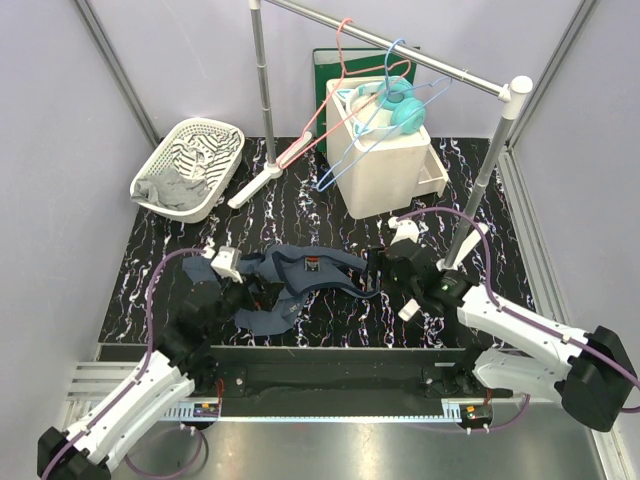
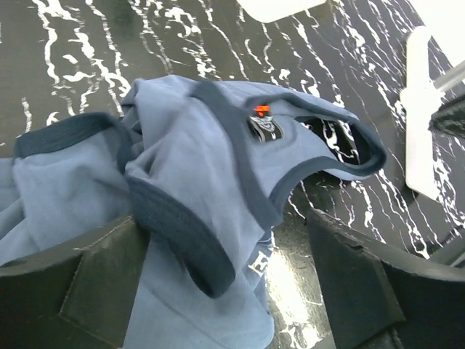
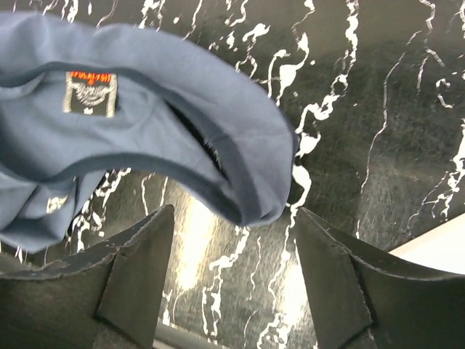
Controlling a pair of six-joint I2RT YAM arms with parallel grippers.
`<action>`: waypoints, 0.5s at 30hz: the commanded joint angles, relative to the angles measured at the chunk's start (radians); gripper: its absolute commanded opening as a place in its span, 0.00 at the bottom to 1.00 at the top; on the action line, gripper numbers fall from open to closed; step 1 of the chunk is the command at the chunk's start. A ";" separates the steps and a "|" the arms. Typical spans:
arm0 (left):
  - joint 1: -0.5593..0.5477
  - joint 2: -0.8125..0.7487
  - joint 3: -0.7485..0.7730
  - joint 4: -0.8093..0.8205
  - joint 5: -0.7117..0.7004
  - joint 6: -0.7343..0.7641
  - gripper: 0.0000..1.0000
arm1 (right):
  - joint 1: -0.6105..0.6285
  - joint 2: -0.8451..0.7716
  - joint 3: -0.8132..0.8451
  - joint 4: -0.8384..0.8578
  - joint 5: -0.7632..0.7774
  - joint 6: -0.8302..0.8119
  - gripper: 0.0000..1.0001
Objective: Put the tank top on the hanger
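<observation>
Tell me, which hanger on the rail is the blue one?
The light-blue hanger hangs further right on the rail, over the white box; the pink-red hanger hangs to its left.

Left pincer (image 2: 227, 291) spread, right pincer (image 3: 234, 283) spread

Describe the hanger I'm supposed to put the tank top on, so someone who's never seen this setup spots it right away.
Find the metal rail across the back of the table, above the white box. Two thin hangers hang from it; the hanger wanted is the right-hand one in the top view. It is light blue, unlike the pink-red hanger beside it.
</observation>
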 commanded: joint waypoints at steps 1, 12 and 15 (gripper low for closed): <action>-0.003 -0.042 0.018 -0.064 -0.109 -0.053 0.97 | 0.018 -0.065 0.065 -0.050 -0.072 -0.045 0.76; -0.003 0.036 0.017 0.000 -0.163 -0.005 0.99 | 0.024 -0.174 0.277 -0.069 -0.017 -0.100 0.79; -0.004 0.039 0.015 0.005 -0.160 -0.007 0.99 | 0.024 -0.152 0.392 -0.069 0.036 -0.111 0.81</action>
